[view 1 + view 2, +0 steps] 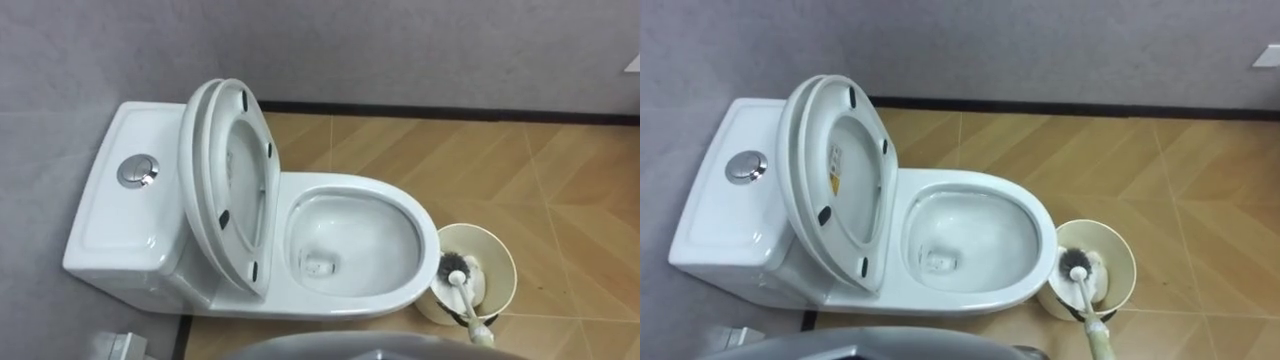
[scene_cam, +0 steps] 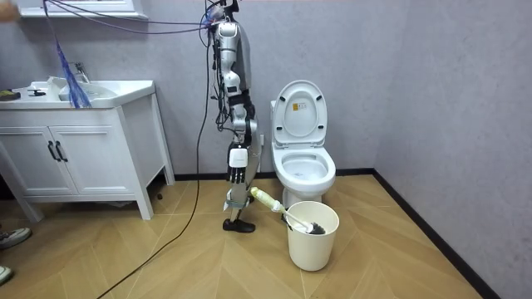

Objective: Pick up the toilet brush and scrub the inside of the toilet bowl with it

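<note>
Toilet (image 1: 405, 205) with seat (image 1: 236, 180) raised; brush (image 1: 465, 297) stands head-down in bucket (image 1: 506, 280) beside it. Right hand (image 2: 239, 166) hangs down, grip unclear.

The brush (image 1: 1078, 272) handle runs off the bottom edge.

White vanity cabinet (image 2: 83, 158) (dark door handles) at the room view's left, on wood floor (image 2: 166, 266), against grey wall (image 2: 432, 83)

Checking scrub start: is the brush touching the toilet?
Apart. Left eye view: the brush head lies in the bucket, beside the toilet.
</note>
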`<state>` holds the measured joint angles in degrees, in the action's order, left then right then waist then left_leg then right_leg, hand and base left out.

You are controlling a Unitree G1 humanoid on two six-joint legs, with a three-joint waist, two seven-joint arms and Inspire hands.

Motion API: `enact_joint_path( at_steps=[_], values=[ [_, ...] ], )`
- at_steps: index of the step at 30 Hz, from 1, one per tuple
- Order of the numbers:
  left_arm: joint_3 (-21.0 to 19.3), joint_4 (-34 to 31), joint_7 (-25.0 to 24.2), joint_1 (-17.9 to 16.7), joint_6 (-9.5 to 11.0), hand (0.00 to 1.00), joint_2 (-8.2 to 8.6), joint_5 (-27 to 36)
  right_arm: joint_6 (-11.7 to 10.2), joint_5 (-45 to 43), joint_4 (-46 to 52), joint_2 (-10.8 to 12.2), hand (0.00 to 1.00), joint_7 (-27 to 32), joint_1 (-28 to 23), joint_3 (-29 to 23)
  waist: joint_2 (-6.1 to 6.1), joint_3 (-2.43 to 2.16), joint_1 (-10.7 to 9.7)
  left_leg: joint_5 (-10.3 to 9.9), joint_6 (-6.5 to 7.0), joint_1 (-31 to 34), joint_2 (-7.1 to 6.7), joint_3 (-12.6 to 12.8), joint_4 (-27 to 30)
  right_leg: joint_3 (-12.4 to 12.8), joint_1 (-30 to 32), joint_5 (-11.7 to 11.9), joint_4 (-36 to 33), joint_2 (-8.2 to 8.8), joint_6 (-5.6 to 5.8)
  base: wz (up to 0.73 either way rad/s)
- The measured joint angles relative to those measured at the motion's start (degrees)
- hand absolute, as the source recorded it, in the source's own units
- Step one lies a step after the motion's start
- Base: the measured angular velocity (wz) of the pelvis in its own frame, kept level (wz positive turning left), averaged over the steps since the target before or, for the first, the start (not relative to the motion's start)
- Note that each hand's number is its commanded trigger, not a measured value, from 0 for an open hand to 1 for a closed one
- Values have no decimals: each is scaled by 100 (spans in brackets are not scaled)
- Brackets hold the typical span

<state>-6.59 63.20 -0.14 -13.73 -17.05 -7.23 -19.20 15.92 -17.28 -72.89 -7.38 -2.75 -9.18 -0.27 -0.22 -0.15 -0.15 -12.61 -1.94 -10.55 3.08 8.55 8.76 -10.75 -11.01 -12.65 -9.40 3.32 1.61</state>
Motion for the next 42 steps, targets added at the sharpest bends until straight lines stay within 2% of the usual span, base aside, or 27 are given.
enact_joint_path(
  at_steps=[6, 10, 14, 16, 18, 21, 28, 30, 33, 36, 38, 42],
  values=[
    [12, -3, 1, 47, 117, 0, 4, -5, -245, 2, 364, 2, 0, 309, -16, -4, 48, -2, -36, -1, 2, 57, -26, -5, -6, -23, 15, -11, 70, 17, 16, 2],
    [71, -29, 1, 70, 241, 0, 4, -9, -442, -40, 604, -11, 0, 563, 27, -113, 57, -5, -57, 0, 4, 150, -57, -48, 14, 85, 114, -17, 48, 29, 25, 4],
    [77, -39, 3, 79, 443, 0, -20, -35, -840, 132, 891, -33, 0, 912, 112, -127, 40, 6, 14, 1, 5, 255, -63, 2, 68, 153, 238, -14, 41, 34, 24, -6],
    [75, -47, 3, 86, 535, 0, -34, -36, -970, 262, 961, -33, 0, 1012, 172, -134, 28, 6, 56, 1, 5, 281, -65, 4, 68, 210, 262, -14, 57, 30, 23, -2],
    [69, -141, 3, 91, 631, 0, -38, -48, -1168, 390, 1074, -28, 0, 1165, 271, -209, -6, 20, 50, 1, 5, 325, -65, 2, 67, 193, 294, -8, 56, 31, 21, 3],
    [59, -140, 3, 131, 731, 0, -72, -65, -1349, 425, 1079, -27, 0, 1448, 385, -323, -16, 17, 42, 1, 5, 406, -68, -7, 74, 127, 329, -8, 51, 35, 21, 7],
    [115, -121, 123, 502, 902, 0, -141, -17, -1486, 832, 922, -101, 0, 2134, 791, -527, 12, 18, 23, 4, 9, 938, -64, -87, 231, 88, 818, 34, -77, 51, 9, 4],
    [127, -122, 236, 637, 943, 0, -173, 79, -1515, 889, 781, -152, 0, 2329, 932, -551, 13, 40, 22, 12, 24, 1122, -65, -103, 275, 63, 999, 54, -139, 63, 10, 3],
    [183, -131, 318, 775, 1085, 0, -225, 190, -1575, 907, 608, -222, 0, 2513, 1057, -551, 33, 45, -15, 42, 71, 1366, -77, -138, 297, -32, 1202, 101, -136, 80, 15, 8],
    [260, -142, 375, 912, 1249, 0, -258, 294, -1667, 904, 362, -275, 0, 2602, 1157, -547, 68, 52, -39, 63, 95, 1552, -81, -142, 302, -38, 1400, 132, -140, 81, 13, 0],
    [356, -142, 402, 965, 1341, 0, -266, 295, -1699, 906, 331, -289, 0, 2652, 1154, -546, 99, 35, -45, 74, 102, 1690, -80, -140, 309, -33, 1551, 141, -169, 81, 10, -2],
    [499, -138, 436, 1162, 1440, 0, -277, 287, -1729, 1065, 53, -367, 0, 2718, 1296, -472, 139, 30, -46, 114, 103, 2012, -80, -203, 337, -58, 1879, 156, -240, 87, -4, 2]
  ],
)
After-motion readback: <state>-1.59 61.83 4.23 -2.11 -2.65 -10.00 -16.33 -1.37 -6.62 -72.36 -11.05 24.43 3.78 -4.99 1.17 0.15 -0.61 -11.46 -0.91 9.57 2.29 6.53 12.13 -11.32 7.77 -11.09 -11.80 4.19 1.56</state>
